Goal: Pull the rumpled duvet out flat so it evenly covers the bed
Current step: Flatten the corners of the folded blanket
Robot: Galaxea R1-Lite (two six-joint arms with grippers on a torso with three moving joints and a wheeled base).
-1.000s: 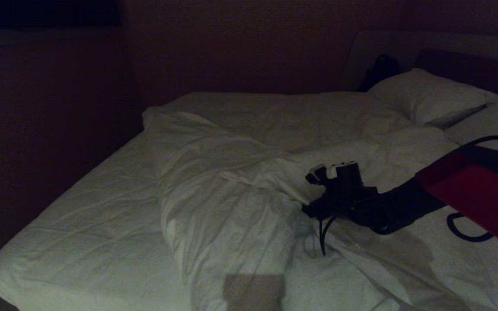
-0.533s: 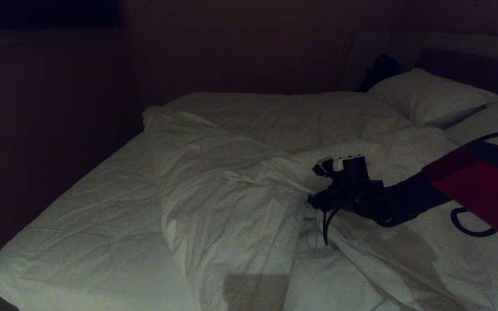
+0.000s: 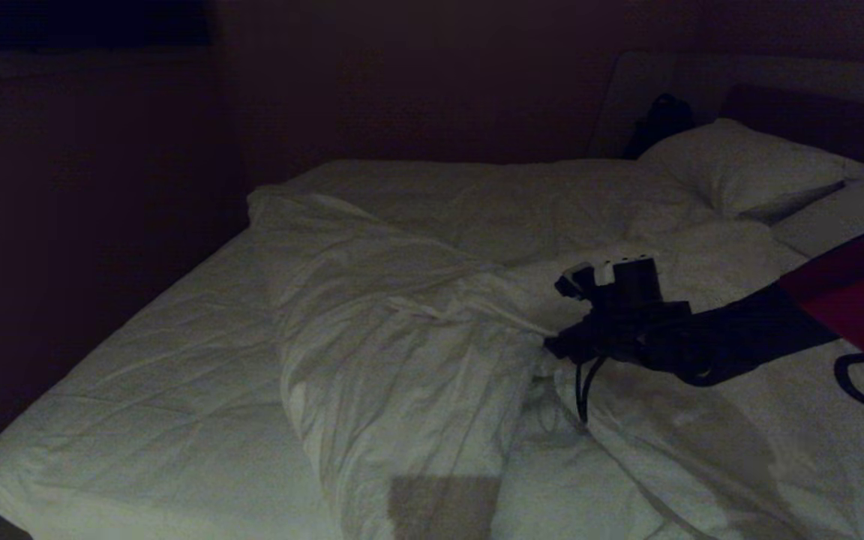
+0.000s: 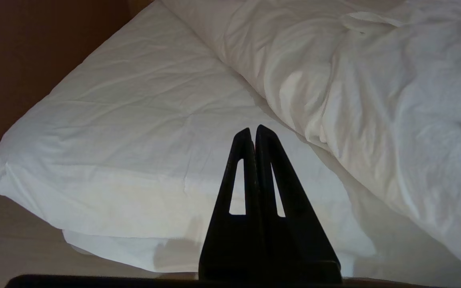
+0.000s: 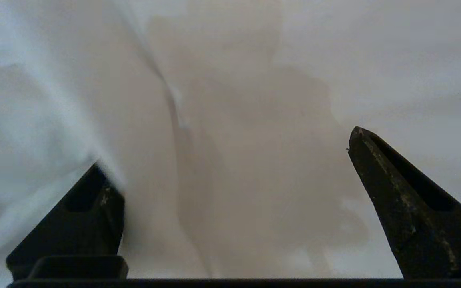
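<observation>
The rumpled white duvet [image 3: 402,352] is bunched in a thick ridge down the middle of the bed, leaving the left part of the mattress [image 3: 162,405] bare. My right gripper [image 3: 556,346] reaches in from the right and sits low on the duvet's folds. In the right wrist view it [image 5: 228,150] is open wide, with duvet cloth [image 5: 230,80] filling the gap and lapping over one fingertip [image 5: 94,188]. My left gripper [image 4: 253,130] is shut and empty, parked off the bed's near left corner, with the mattress [image 4: 134,120] and the duvet [image 4: 374,80] beyond it.
Two white pillows [image 3: 739,165] lie at the head on the right, against the dark headboard [image 3: 799,112]. A dark object [image 3: 661,120] stands behind the farther pillow. A cable [image 3: 582,390] hangs from my right wrist. Pale floor [image 4: 14,248] borders the bed's near left corner.
My right arm has drawn back a little to the right and slightly up the bed, staying open. The duvet and the left gripper look the same.
</observation>
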